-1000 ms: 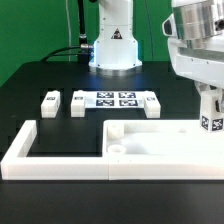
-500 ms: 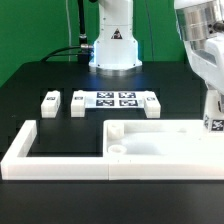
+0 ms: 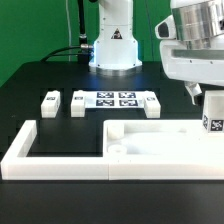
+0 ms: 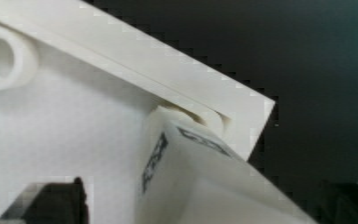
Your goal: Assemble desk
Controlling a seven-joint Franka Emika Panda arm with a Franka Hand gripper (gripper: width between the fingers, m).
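The white desk tabletop (image 3: 165, 143) lies inside the long white border frame (image 3: 40, 162); its near-left corner shows a round hole. My gripper (image 3: 210, 100) is at the exterior view's right, open at a square white leg (image 3: 213, 120) with a black-and-white tag, standing upright over the tabletop's right end. In the wrist view the leg (image 4: 202, 175) runs from my gripper (image 4: 202, 208) down to a corner hole (image 4: 190, 108) of the tabletop (image 4: 69, 130); whether it is seated in it I cannot tell. Three loose legs (image 3: 50, 101) (image 3: 78, 103) (image 3: 151, 105) lie behind.
The marker board (image 3: 115, 99) lies flat between the loose legs, in front of the robot's base (image 3: 115, 45). The border frame's left arm (image 3: 20, 140) reaches back toward the legs. The table is black.
The hand has turned about the leg and now shows wider in the exterior view. The leg has stayed at the tabletop's right end, shifting only slightly.
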